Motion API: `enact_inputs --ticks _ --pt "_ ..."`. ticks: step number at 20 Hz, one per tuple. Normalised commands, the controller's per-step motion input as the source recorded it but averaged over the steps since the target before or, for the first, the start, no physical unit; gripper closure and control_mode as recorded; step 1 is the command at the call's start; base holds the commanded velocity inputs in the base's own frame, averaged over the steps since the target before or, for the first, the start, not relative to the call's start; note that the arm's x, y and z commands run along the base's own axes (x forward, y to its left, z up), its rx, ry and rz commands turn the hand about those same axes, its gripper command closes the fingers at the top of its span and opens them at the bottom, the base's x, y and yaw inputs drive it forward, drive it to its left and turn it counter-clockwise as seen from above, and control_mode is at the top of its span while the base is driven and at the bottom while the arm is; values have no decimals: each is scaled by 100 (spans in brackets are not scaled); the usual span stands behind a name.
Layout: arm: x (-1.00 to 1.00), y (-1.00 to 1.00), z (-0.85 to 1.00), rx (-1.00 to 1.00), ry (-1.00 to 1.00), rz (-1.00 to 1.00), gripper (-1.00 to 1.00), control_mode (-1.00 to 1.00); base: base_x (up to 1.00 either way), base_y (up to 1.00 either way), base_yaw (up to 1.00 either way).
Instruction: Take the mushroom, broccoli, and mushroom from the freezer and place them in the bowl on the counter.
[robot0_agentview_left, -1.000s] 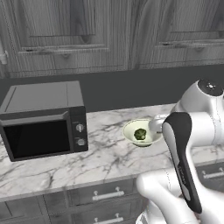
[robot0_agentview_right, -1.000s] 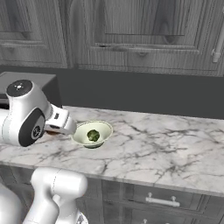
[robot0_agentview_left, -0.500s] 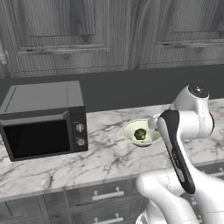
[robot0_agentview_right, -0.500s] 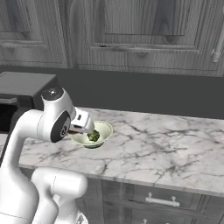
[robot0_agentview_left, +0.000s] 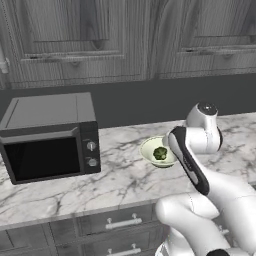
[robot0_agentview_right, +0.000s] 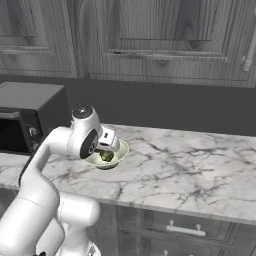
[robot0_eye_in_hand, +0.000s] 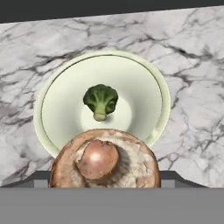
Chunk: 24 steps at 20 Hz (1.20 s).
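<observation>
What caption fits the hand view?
End effector holding a brown mushroom above the bowl, broccoli already inside.

This is a home kitchen, rendered rather than filmed. A white marble countertop (robot0_agentview_left: 125, 177) with grey veins runs across the room over dark grey wood drawers (robot0_agentview_left: 120, 225) with silver bar handles. At 12 o'clock above it hang grey wood-grain wall cabinets (robot0_agentview_right: 150, 35) over a plain dark backsplash (robot0_agentview_right: 175, 107). A black-fronted microwave (robot0_agentview_left: 50, 137) with two knobs sits on the countertop at 9 o'clock. Food completes the picture: a pale bowl (robot0_eye_in_hand: 148, 87) holding broccoli (robot0_eye_in_hand: 100, 100), with a brown mushroom (robot0_eye_in_hand: 103, 162) close by.
</observation>
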Motion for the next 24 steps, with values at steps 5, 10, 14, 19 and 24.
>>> enact_inputs --ticks 5,10,14,19,24 --pt "82 -33 -22 0 14 0 100 -100 0 0 0" --pt "66 -24 -29 0 12 0 100 -100 0 0 0" --pt "30 0 -47 0 15 0 100 -100 0 0 0" --pt "14 0 -47 0 1 0 100 -100 0 0 0" --pt "25 0 -53 0 0 0 100 -100 0 0 0"
